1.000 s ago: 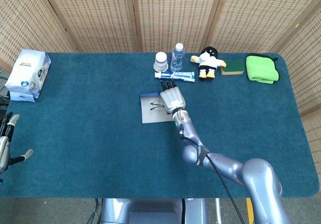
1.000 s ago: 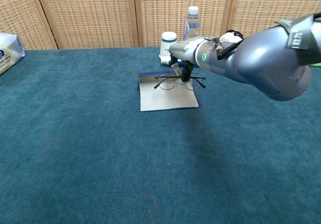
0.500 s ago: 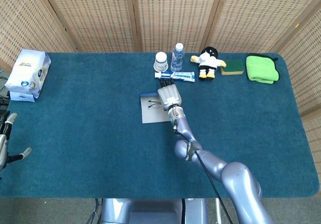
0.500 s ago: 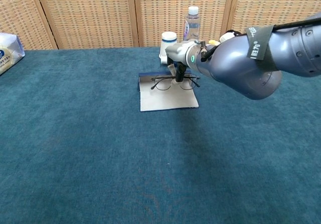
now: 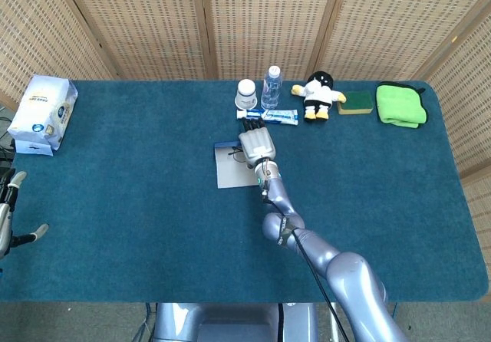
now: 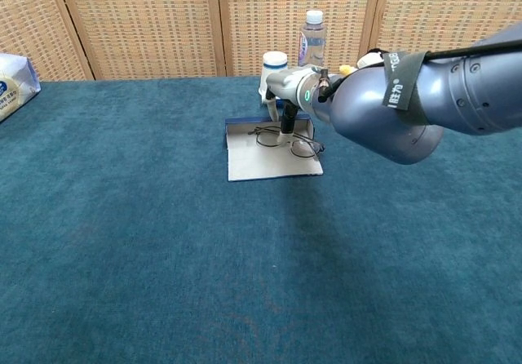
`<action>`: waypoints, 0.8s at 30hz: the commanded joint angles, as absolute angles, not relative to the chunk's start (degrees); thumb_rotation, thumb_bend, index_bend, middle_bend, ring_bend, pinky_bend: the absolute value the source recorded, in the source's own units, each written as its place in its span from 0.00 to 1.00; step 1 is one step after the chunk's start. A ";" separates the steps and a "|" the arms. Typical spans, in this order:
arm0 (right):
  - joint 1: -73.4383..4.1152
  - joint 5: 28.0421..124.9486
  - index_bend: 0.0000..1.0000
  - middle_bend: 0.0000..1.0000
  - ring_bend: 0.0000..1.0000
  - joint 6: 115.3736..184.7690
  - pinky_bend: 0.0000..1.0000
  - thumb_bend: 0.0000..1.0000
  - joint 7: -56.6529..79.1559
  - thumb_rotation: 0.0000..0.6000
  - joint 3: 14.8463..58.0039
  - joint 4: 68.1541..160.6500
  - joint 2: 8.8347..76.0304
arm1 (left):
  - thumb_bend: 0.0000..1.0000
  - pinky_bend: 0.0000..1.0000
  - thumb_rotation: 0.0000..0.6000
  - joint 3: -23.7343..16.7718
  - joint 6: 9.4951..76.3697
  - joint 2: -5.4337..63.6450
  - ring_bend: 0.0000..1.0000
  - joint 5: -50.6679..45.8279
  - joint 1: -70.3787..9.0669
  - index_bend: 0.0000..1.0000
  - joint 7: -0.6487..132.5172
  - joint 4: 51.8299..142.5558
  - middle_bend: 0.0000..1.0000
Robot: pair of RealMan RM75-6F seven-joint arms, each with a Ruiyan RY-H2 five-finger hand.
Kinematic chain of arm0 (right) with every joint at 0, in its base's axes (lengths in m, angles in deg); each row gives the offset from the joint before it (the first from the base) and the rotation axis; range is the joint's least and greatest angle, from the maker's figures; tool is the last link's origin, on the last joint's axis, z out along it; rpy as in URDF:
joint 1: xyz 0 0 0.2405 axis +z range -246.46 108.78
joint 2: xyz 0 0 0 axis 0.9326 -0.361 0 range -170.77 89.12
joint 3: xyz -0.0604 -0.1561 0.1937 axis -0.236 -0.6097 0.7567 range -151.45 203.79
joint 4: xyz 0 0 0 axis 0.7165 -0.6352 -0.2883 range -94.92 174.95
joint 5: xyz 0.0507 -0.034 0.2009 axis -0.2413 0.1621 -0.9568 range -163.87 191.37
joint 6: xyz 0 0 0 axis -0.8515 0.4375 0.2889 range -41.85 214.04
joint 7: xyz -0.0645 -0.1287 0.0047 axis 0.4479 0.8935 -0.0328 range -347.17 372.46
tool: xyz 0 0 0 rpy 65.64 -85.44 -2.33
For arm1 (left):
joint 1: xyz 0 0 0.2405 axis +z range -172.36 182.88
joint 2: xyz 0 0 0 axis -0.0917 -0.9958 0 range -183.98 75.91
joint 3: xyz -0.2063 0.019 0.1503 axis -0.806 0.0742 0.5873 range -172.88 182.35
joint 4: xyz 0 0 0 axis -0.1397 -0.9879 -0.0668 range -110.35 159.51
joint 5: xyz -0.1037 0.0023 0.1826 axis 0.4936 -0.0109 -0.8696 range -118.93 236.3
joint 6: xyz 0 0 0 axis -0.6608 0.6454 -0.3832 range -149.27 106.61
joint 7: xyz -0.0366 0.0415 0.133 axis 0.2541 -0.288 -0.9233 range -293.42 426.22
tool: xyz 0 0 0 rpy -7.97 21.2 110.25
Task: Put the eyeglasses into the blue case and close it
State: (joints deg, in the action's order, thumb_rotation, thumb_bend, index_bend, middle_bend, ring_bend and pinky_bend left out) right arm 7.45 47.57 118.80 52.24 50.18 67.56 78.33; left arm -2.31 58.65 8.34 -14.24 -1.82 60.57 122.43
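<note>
Your right hand (image 6: 287, 103) sits over the far part of the open blue case (image 6: 273, 158), fingers pointing down and opening at the eyeglasses (image 6: 284, 139) near the bridge — in the chest view the frame shows askew under those fingers, and you cannot tell whether it touches the pale lining yet. In the head view the same hand (image 5: 255, 146) covers most of the eyeglasses (image 5: 234, 155), with only a bit of dark frame showing at its left over the case (image 5: 229, 173). The case lies flat and open on the blue-green table (image 5: 138, 173), its lid not closed. Just beyond the case stand a white capped bottle (image 5: 245, 93) and a water bottle (image 5: 271, 87), with a toothpaste box (image 5: 270, 116) lying between them and the case. Further right of the case along the far edge are a small plush toy (image 5: 317, 95), a sponge (image 5: 355, 103) and a folded green cloth (image 5: 400, 105). Well to the left of the case, at the far corner, rests a pack of wipes (image 5: 41, 115). Your left hand (image 5: 8, 215) shows only at the left border of the head view, far from the case — fingers apart, holding nothing.
</note>
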 commanded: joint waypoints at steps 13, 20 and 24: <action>5.65 54.63 0.17 0.00 0.00 117.86 0.00 1.00 38.56 1.00 52.43 81.88 71.85 | 0.00 0.00 1.00 -1.88 59.22 7.86 0.00 -15.25 -1.50 0.00 61.81 122.53 0.00; 7.66 53.53 0.08 0.00 0.00 112.90 0.00 1.00 35.97 1.00 51.88 75.94 74.75 | 0.00 0.00 1.00 -2.12 58.55 7.76 0.00 -14.45 -1.78 0.00 62.17 122.17 0.00; 9.39 53.62 0.07 0.00 0.00 110.90 0.00 1.00 34.62 1.00 51.87 70.42 76.98 | 0.00 0.00 1.00 -2.41 57.88 7.76 0.00 -13.56 -2.08 0.00 62.26 121.86 0.00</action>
